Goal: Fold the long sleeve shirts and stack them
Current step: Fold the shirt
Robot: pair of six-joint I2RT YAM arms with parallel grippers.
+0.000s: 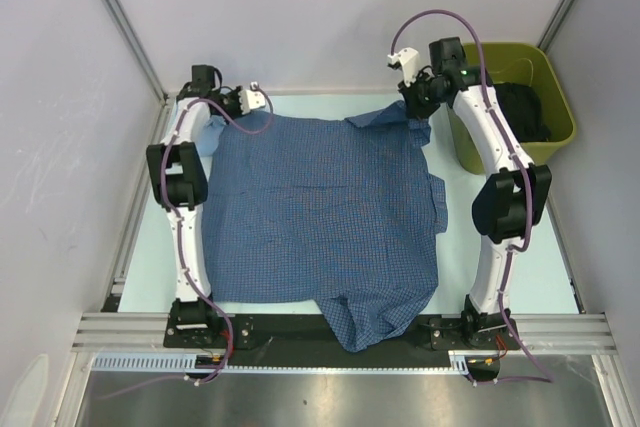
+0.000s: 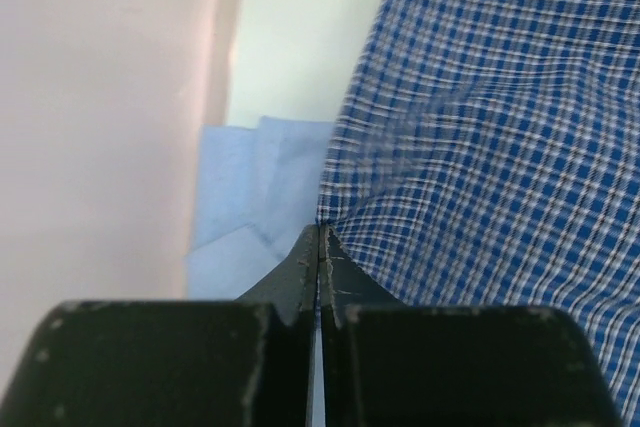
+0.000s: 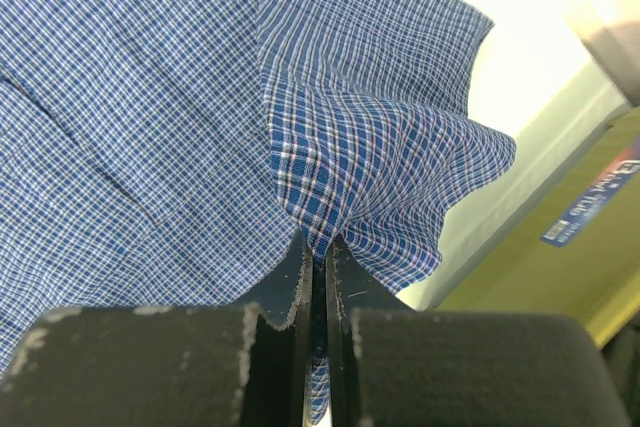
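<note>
The medium blue checked shirt [image 1: 320, 217] lies spread over the table, and one part hangs over the near edge. My left gripper [image 1: 226, 115] is at its far left corner, shut on the shirt's edge [image 2: 330, 209]. My right gripper [image 1: 418, 113] is at the far right corner, shut on a bunched fold of the checked cloth [image 3: 330, 202]. The pale blue shirt [image 1: 206, 137] lies folded at the far left and is mostly hidden under the checked shirt. It also shows in the left wrist view [image 2: 245, 207].
An olive green bin [image 1: 562, 137] stands at the far right beside the right arm, with dark cloth [image 1: 525, 112] inside. White walls close in the left, back and right. A metal rail [image 1: 340, 327] runs along the near edge.
</note>
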